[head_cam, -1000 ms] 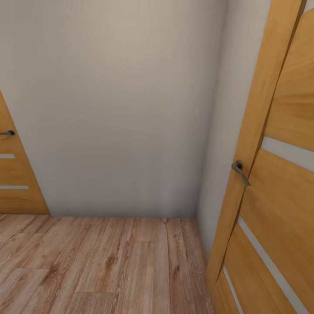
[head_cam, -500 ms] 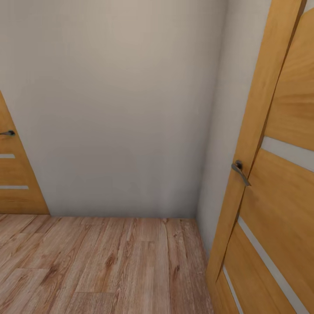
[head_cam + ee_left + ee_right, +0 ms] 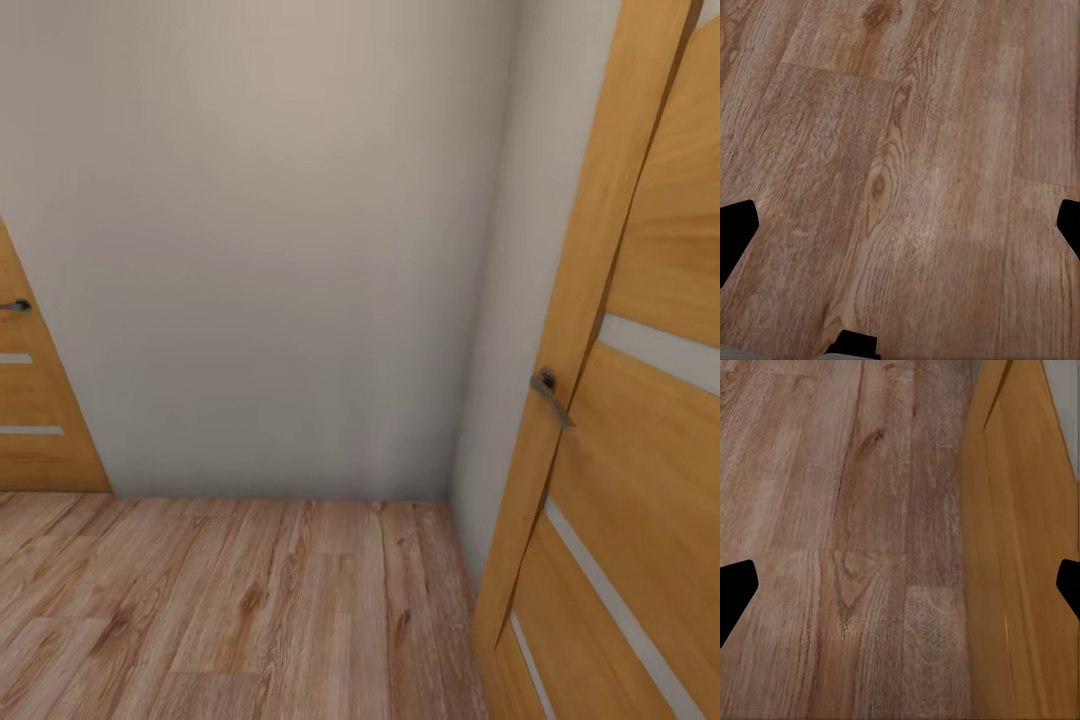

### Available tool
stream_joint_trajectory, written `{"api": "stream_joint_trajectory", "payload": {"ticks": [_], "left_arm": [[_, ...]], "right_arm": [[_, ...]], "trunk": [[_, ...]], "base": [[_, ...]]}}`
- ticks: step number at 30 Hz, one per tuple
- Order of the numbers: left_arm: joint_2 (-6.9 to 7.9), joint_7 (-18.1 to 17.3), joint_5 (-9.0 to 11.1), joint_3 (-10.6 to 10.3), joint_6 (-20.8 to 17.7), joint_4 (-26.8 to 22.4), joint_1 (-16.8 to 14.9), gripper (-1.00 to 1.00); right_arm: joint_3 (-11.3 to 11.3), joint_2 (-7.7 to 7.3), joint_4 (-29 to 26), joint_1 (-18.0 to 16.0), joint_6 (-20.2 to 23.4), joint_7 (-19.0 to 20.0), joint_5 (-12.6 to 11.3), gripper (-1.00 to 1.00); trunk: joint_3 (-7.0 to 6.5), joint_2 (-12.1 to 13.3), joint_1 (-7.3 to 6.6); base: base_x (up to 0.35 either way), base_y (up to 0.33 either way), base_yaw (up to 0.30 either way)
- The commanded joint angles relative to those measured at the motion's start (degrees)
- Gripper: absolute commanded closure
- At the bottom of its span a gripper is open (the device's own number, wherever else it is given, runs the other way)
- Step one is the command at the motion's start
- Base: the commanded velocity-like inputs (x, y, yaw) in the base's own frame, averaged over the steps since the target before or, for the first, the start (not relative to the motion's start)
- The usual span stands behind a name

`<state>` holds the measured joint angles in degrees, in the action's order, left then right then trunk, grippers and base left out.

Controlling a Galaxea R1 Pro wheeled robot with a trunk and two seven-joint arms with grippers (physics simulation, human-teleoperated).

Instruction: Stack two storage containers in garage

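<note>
Head view: a beige wall (image 3: 260, 250) at 12 o'clock meets wood planks (image 3: 230, 610). A door (image 3: 640, 400) with a grey handle (image 3: 550, 396) stands at 3 o'clock, a 2nd door (image 3: 30, 400) at 9. The left gripper (image 3: 900, 229) and right gripper (image 3: 900, 589) are spread wide, empty, over planks; the right one is beside the door. No bins visible here.

Soft, even light, no glare; faint shading down the wall (image 3: 270, 250) corner beside the door (image 3: 640, 400); wrist views slightly blurry.
</note>
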<state>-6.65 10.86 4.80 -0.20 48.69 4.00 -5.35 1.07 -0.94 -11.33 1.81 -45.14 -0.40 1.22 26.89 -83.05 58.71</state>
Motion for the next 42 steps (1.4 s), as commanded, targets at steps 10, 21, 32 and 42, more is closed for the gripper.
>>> {"api": "stream_joint_trajectory", "payload": {"ticks": [10, 21, 32, 42], "left_arm": [[0.05, -0.31, 0.70, 0.00, 0.35, 0.22, -0.10, -1.00], [0.05, -0.31, 0.74, 0.02, 0.35, 0.22, -0.10, -1.00], [0.05, -0.32, 0.78, 0.01, 0.35, 0.22, -0.10, -1.00], [0.05, -0.31, 0.74, -0.05, 0.28, 0.22, -0.10, -1.00]], "right_arm": [[0.08, -0.01, -0.10, 0.03, -0.05, -0.04, 0.10, -1.00], [0.08, -0.02, -0.10, 0.03, -0.12, -0.04, 0.10, -1.00], [0.08, -0.02, -0.10, 0.03, -0.12, -0.04, 0.10, -1.00], [0.08, -0.02, -0.10, 0.03, -0.12, -0.04, 0.10, -1.00]], "trunk": [[0.05, -0.03, 0.01], [0.05, -0.03, 0.01], [0.05, -0.03, 0.01], [0.05, -0.03, 0.01]], "base": [[0.093, -0.081, 0.000], [0.001, -0.001, 0.000], [0.000, 0.042, 0.000], [0.078, 0.005, 0.000]]}}
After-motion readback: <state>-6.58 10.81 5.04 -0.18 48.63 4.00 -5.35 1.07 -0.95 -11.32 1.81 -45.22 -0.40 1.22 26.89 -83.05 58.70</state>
